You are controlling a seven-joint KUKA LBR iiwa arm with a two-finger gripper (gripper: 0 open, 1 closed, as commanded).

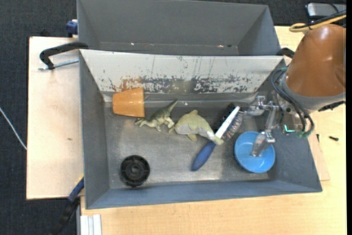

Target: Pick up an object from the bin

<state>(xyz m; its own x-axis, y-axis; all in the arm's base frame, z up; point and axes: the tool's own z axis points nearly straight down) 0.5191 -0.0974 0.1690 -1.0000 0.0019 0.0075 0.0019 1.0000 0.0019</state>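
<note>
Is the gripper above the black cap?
No, the gripper is over the blue round dish at the bin's right; the black cap lies front left.

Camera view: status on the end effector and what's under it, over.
End effector over blue round dish, right front of bin. Dish on bin floor. Blue-handled brush close on its left.

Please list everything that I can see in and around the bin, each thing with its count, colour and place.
bin: 1, grey, holds all the things
cup: 1, orange, back left, on its side
small dinosaur toy: 1, olive, right of the cup
larger toy animal: 1, pale green, centre
brush: 1, blue handle, white head, right of centre
round dish: 1, blue, front right
round cap: 1, black, front left
gripper: 1, metal, over the round dish
wrist cover: 1, orange, right edge
</note>
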